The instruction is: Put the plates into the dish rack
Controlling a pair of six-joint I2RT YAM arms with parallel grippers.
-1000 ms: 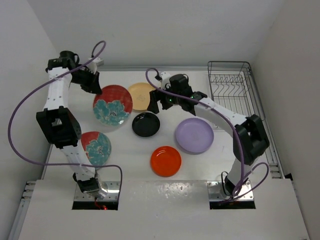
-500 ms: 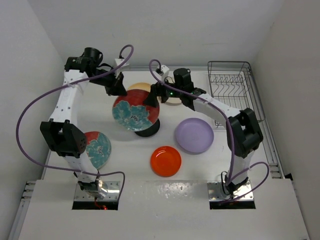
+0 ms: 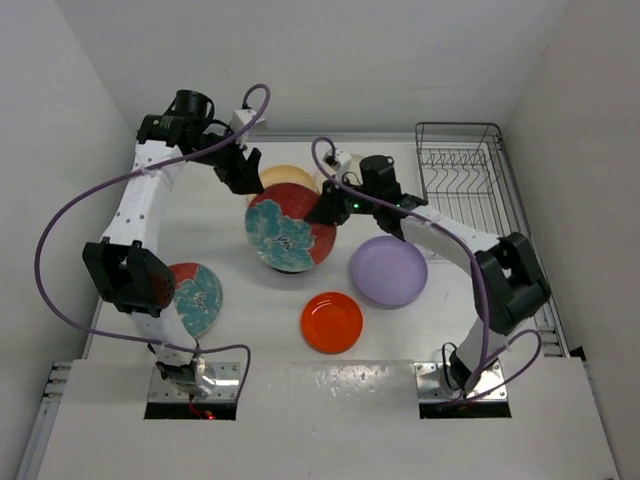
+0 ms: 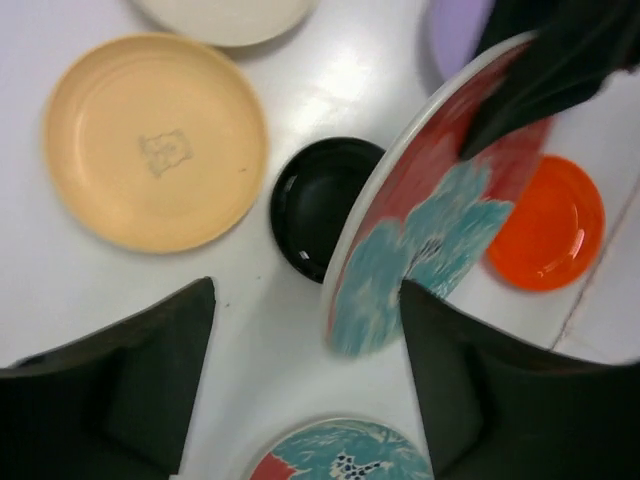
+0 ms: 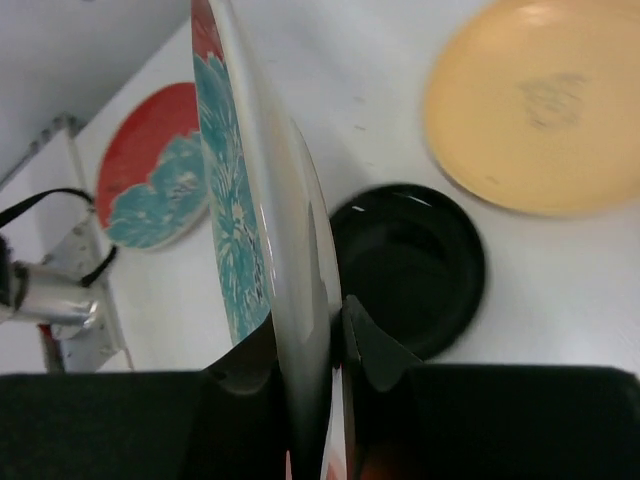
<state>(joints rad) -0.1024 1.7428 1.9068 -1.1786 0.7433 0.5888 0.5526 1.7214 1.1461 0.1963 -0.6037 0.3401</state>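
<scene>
a: which step, going by this?

b: looks like a hand-off, midway. see the red floral plate [image 3: 290,228] up off the table [image 3: 240,330], tilted steeply on edge, right above the black plate [image 4: 320,205].

a: held by what?

b: pinched at the rim by the right gripper [image 5: 312,345], fingers closed tight on both faces. find the left gripper [image 3: 248,183] at the plate's upper-left edge, jaws spread, rim lying in the gap without being squeezed.

a: and the dish rack [image 3: 458,125]?

b: sits in the far right corner, well apart from the plate. seems to hold nothing yet, so early days for the task.

a: next move, then?

b: probably calls for swinging right, keeping the plate on edge, lining the rim up with a gap between the upright prongs, then lowering gently. could slip on the way: smooth glaze, thin lip, only a small pinch.

a: materials and shapes?

b: round, shallow, glossy, ceramic by the look; red face with a teal flower, pale underside. thin dark wire for the rack.

a: the rest?

b: lying flat on the table: yellow-orange plate [image 4: 155,140], lilac plate [image 3: 388,270], orange-red plate [image 3: 331,322], second floral plate [image 3: 195,295], plus a sliver of cream plate [image 4: 225,8].
</scene>
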